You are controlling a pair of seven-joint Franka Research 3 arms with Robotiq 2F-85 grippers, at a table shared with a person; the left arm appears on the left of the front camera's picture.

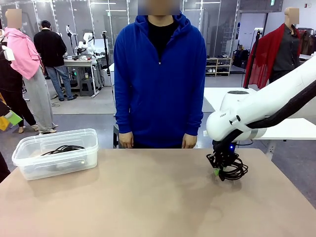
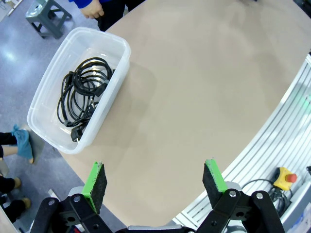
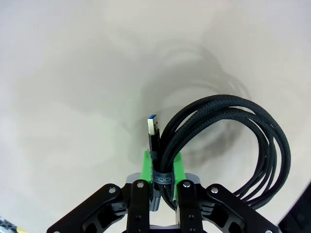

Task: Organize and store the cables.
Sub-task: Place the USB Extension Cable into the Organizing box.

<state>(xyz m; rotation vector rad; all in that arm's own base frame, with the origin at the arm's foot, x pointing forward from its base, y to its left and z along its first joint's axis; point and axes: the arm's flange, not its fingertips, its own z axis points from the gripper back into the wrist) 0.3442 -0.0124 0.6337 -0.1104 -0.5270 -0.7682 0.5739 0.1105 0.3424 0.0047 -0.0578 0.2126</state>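
Green-padded right gripper (image 3: 162, 167) clamped on black coiled cable (image 3: 233, 141) at tabletop.
Left gripper (image 2: 156, 182) wide open, empty, above beige table (image 2: 204, 87).

right arm (image 1: 256, 111): glossy white shell, black cable bundle along it, blue light at wrist | grippers: black linkages, silver screws, green pads (image 2: 95, 184) | person (image 1: 160, 79): blue zip hoodie over black shirt
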